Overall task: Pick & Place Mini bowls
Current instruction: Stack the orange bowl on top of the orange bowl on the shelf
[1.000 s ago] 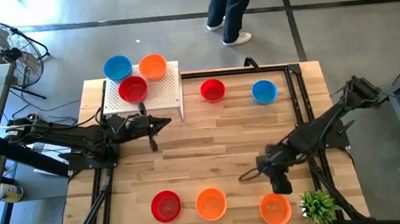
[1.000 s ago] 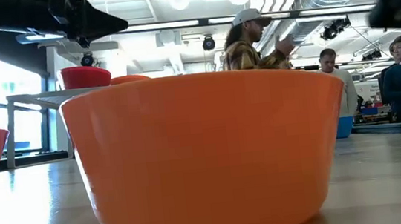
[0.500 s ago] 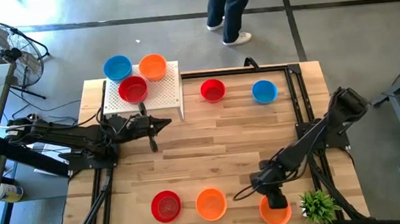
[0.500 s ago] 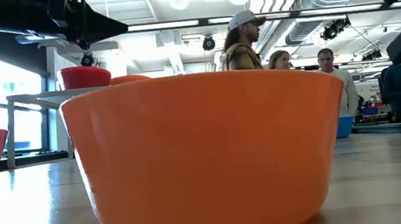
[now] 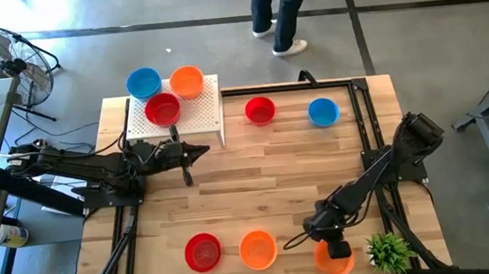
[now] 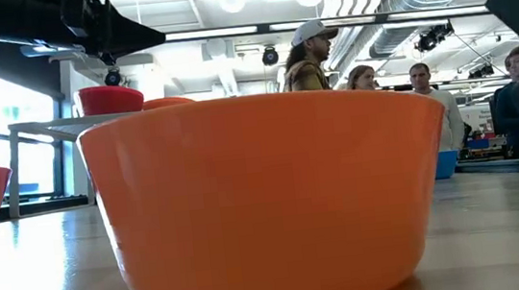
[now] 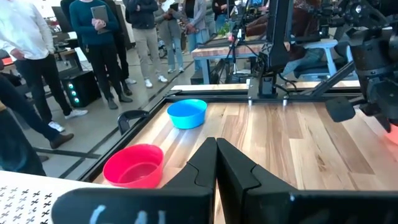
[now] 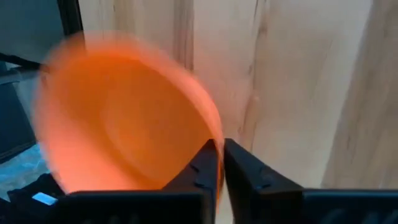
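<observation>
Item: orange mini bowl (image 5: 335, 259), one of the mini bowls, at the near edge of the counter (image 5: 292, 164), about 5 o'clock from the counter's middle in the high view.
Neighbours: a small green plant (image 5: 390, 252) just beside it at 3 o'clock; a second orange bowl (image 5: 258, 249) at 9 o'clock, a red bowl (image 5: 203, 251) beyond that.
Hold: the right tool (image 8: 216, 160) has its two fingers pinched on the bowl's thin rim, one inside the wall, one outside. Gripping the orange mini bowl, as far as the wrist view shows.
Bowl relative to tool: directly under it in the high view; the rim passes between the fingertips and most of the bowl hangs off to one side of the pinch.
Risk, slip: a glossy rim held at one point only may swing or slide out on lifting.
Risk, tilt: the weight sits off the grip line, so the bowl would likely hang askew.
Risk, collision: plant and counter edge are close; a sideways sweep could knock the plant or drop the bowl off the counter.
Other arm: left tool (image 7: 216, 163) closed and empty, waiting near the white perforated stand (image 5: 197, 114) at 10 o'clock.
</observation>
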Controlling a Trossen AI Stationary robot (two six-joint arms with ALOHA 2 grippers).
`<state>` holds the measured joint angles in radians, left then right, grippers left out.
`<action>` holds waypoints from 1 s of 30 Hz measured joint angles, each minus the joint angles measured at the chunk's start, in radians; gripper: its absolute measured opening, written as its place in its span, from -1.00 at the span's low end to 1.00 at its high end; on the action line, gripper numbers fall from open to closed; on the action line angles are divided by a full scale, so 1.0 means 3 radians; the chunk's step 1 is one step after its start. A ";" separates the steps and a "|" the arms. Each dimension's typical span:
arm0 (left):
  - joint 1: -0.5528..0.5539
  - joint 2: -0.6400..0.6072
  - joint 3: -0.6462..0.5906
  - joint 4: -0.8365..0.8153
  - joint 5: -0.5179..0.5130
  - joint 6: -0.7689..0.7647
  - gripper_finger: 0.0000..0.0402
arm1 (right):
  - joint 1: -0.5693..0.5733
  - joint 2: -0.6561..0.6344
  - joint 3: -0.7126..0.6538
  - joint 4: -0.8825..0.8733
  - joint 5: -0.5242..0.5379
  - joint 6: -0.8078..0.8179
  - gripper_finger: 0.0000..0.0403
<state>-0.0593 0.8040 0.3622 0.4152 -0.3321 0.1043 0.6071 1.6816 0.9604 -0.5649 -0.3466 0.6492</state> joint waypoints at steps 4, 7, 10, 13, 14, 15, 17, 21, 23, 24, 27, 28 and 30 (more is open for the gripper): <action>0.0000 0.0000 0.0000 -0.0004 -0.0001 -0.0003 -1.00 | -0.0036 -0.0205 -0.0001 -0.0124 0.0125 -0.0009 -0.96; 0.0000 0.0000 0.0000 -0.0029 0.0012 -0.0007 -1.00 | -0.0181 -0.0452 -0.0001 -0.0281 0.0128 0.0098 -0.99; 0.0000 -0.0001 0.0000 -0.0027 0.0013 -0.0010 -1.00 | -0.0462 -0.0780 -0.0001 -0.0463 0.0182 0.0358 -0.98; 0.0000 -0.0001 0.0001 -0.0027 0.0014 -0.0010 -1.00 | -0.0826 -0.1005 0.0042 -0.0469 0.0295 0.0578 -0.99; 0.0000 -0.0001 0.0001 -0.0028 0.0014 -0.0010 -1.00 | -0.0957 -0.1028 0.0099 -0.0515 0.0322 0.0616 -0.99; 0.0000 -0.0001 0.0001 -0.0028 0.0014 -0.0011 -1.00 | -0.1089 -0.1027 0.0177 -0.0580 0.0358 0.0622 -0.99; 0.0000 -0.0001 0.0001 -0.0024 0.0014 -0.0011 -1.00 | -0.1347 -0.0914 0.0360 -0.0731 0.0402 0.0555 -0.99; 0.0000 -0.0001 0.0001 -0.0023 0.0017 -0.0011 -1.00 | -0.1741 -0.0450 0.0854 -0.0891 0.0453 0.0146 -0.99; 0.0000 -0.0001 0.0001 -0.0023 0.0017 -0.0011 -1.00 | -0.1878 -0.0148 0.1137 -0.0965 0.0496 -0.0108 -0.99; 0.0000 -0.0001 0.0001 -0.0021 0.0017 -0.0011 -1.00 | -0.1941 0.0012 0.1276 -0.1017 0.0577 -0.0159 -0.99; 0.0000 -0.0001 0.0001 -0.0019 0.0017 -0.0012 -1.00 | -0.2092 0.0492 0.1632 -0.1152 0.0742 -0.0403 -0.99; 0.0000 -0.0001 0.0001 -0.0020 0.0018 -0.0011 -1.00 | -0.2127 0.0631 0.1721 -0.1124 0.0793 -0.0496 -0.99; 0.0000 -0.0001 0.0001 -0.0022 0.0018 -0.0013 -1.00 | -0.2187 0.0848 0.1888 -0.0981 0.0781 -0.0624 -0.99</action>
<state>-0.0593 0.8036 0.3626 0.4088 -0.3267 0.1006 -0.0490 1.9359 1.5269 -0.8594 -0.1124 0.4619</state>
